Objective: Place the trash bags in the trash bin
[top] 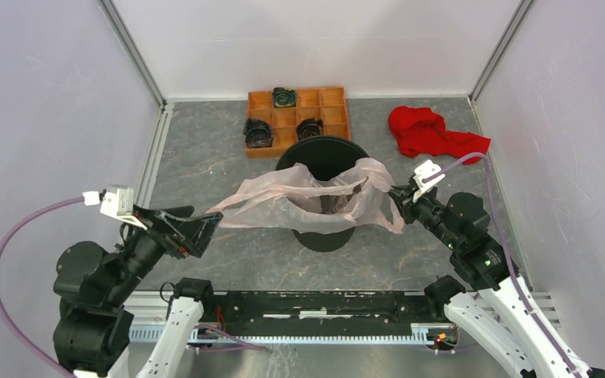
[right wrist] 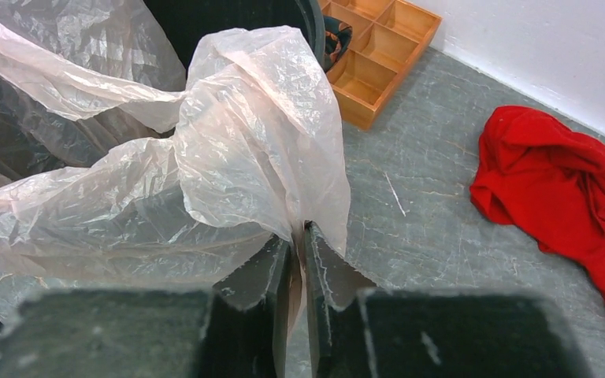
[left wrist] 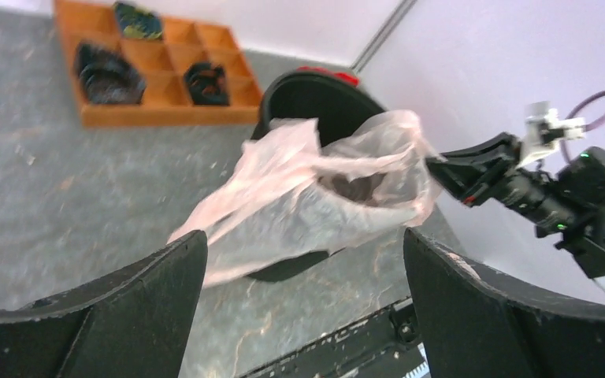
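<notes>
The pale pink translucent trash bag (top: 299, 197) is draped over the mouth of the round black trash bin (top: 324, 153), which stands in the middle of the table. Part of the film hangs inside the bin and part trails off to the left. My right gripper (top: 396, 197) is shut on the bag's right edge; the film shows pinched between its fingers in the right wrist view (right wrist: 299, 236). My left gripper (top: 205, 224) is open and empty at the bag's left tip. In the left wrist view the bag (left wrist: 315, 181) and the bin (left wrist: 315, 94) lie ahead of it.
An orange compartment tray (top: 335, 118) with dark coiled items stands behind the bin. A bright red cloth (top: 425, 130) lies at the back right. White walls close in the table on three sides. A black rail runs along the near edge.
</notes>
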{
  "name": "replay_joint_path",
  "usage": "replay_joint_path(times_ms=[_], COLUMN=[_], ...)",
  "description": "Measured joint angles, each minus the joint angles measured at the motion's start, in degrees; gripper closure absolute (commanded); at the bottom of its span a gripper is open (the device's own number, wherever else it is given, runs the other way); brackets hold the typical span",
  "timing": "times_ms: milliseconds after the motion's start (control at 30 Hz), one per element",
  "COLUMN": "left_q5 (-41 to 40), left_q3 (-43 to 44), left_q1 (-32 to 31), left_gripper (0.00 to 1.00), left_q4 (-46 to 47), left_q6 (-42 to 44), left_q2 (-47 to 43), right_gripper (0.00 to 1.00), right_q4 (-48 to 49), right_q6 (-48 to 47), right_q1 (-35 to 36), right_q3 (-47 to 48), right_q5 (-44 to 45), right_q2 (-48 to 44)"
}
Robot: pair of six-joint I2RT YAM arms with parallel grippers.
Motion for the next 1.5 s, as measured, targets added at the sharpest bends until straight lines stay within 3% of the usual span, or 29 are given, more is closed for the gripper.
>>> replay_joint_path(times_ms=[200,367,467,533,767,967,1067,1267,1400,1500], left_q5=[7.8,8.0,5.2,1.4,-7.6,-15.9,-21.3,-25.4,-26.8,-26.1], left_q3=[-5.3,-10.5,-10.3,-9.5,-8.2,-8.9,-8.8,-8.6,-5.9,-2.6], left_q1=[-0.9,-3.6,-7.5,-11.9,-25.1,-29.6,-29.6,-29.7,-29.6,-29.6], left_gripper=[0.03,0.06,0.06,0.00,0.00,0.20,0.25,0.45,0.27,0.23], left_q4=[11.6,12.6,12.7,12.5,12.9,14.1,15.3,17.3,17.7,17.6], left_q6=[2.7,8.1,11.9,14.5,21.0,22.7,22.9,21.0,19.0,18.2], left_q2=[5.1,11.4,15.5,17.9,25.2,27.0,28.5,32.7,34.6,36.1], right_gripper=[0.94,0.97,0.99,0.99,0.99,0.99,0.99,1.00,1.00,0.98], right_q4=[-1.2,-2.6,-2.6,-2.8,-4.5,-5.8,-6.1,-7.4,-10.1,-11.1], right_q6=[1.0,3.9,5.3,6.2,9.5,11.0,11.3,11.4,10.6,9.9], right_q1=[0.0,0.0,0.0,0.0,0.0,0.0,0.0,0.0,0.0,0.0], right_q3=[1.7,7.3,9.1,10.2,13.6,15.9,16.0,17.1,20.1,21.6], right_q5=[2.0,3.2,3.2,3.2,2.7,2.8,2.8,4.3,7.8,8.9], right_q2=[1.0,4.5,6.0,7.4,12.6,15.0,15.0,16.8,19.9,21.2])
